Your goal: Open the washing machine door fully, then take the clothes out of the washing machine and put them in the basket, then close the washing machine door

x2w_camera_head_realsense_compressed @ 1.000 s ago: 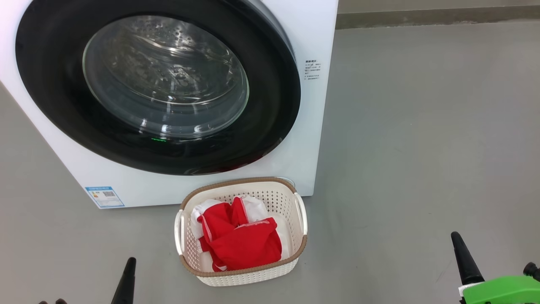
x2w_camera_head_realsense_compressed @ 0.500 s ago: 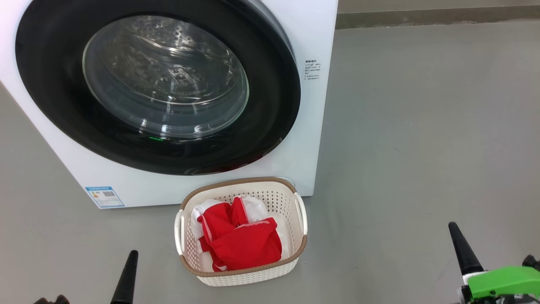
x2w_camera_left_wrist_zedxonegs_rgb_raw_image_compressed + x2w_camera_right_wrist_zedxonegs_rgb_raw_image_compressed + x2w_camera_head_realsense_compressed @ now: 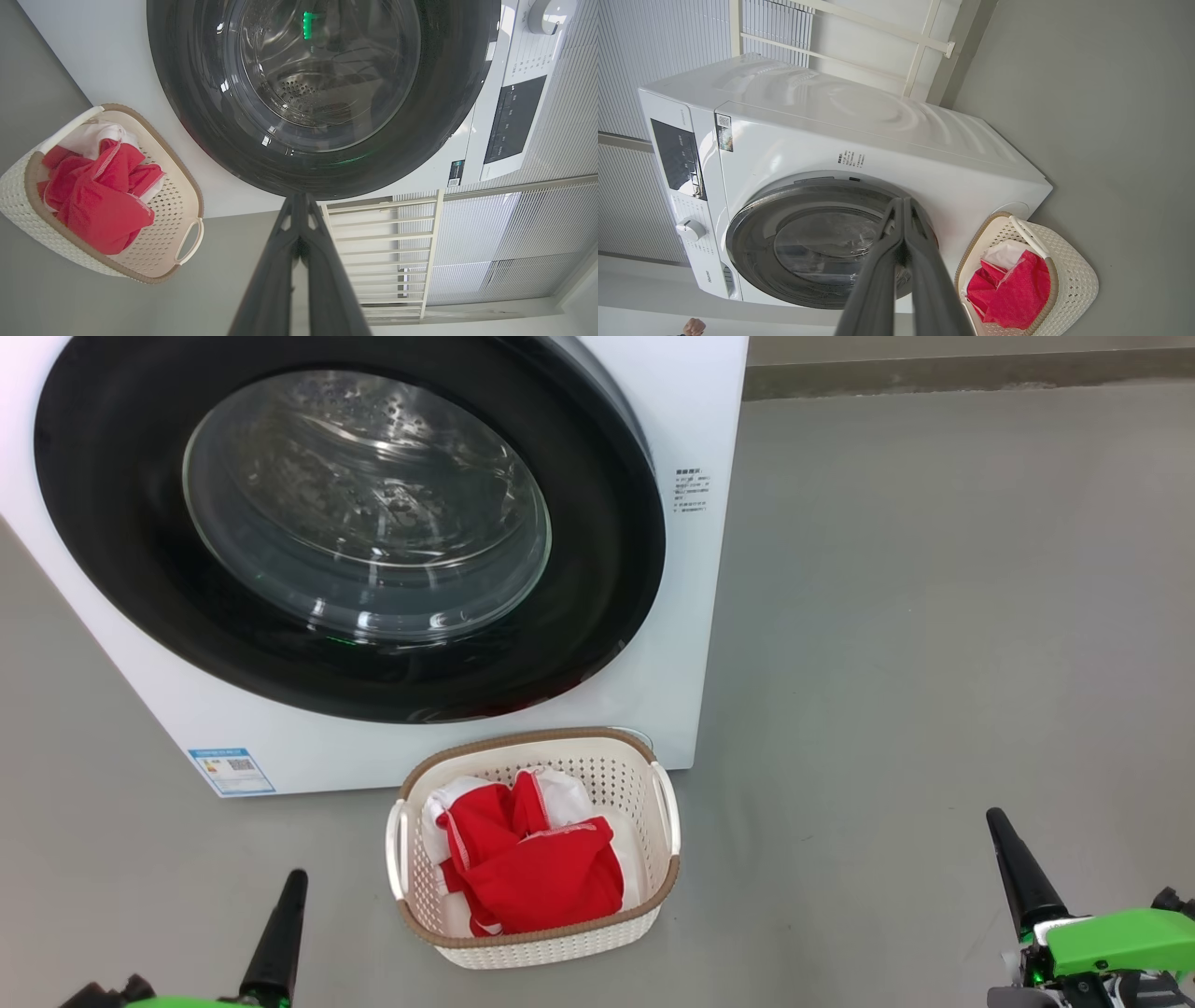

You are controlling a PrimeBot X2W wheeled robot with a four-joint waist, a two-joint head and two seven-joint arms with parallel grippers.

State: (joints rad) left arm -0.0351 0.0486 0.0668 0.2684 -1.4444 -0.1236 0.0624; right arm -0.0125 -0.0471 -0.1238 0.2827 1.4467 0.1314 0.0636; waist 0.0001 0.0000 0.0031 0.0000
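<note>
Here, at the lower left of the head view, the left gripper (image 3: 295,885) hangs above the grey floor (image 3: 934,616) with its jaws clenched on nothing, the two dark fingers pressed into a single point. Its own wrist view shows those fingers (image 3: 278,261) meeting at the tip. Beyond it the washing machine (image 3: 373,751) stands on the floor, with a small blue label (image 3: 231,770) low on the left of its front. The washing machine door (image 3: 112,569) lies shut against that front, its glossy black rim ringing the clear glass, through which the perforated steel drum shows. Right of the label, the basket (image 3: 560,947) sits on the floor just before the machine's lower right corner, its far rim close to the white panel. The clothes (image 3: 546,882) lie bunched inside it, red with white panels, below the brown rim. Well to the right and apart from the basket, the right gripper (image 3: 997,826) hangs over bare floor, jaws likewise clenched and empty, with a green housing (image 3: 1111,938) behind the fingers. In the right wrist view a person's hand (image 3: 693,325) shows near the bottom left corner.
</note>
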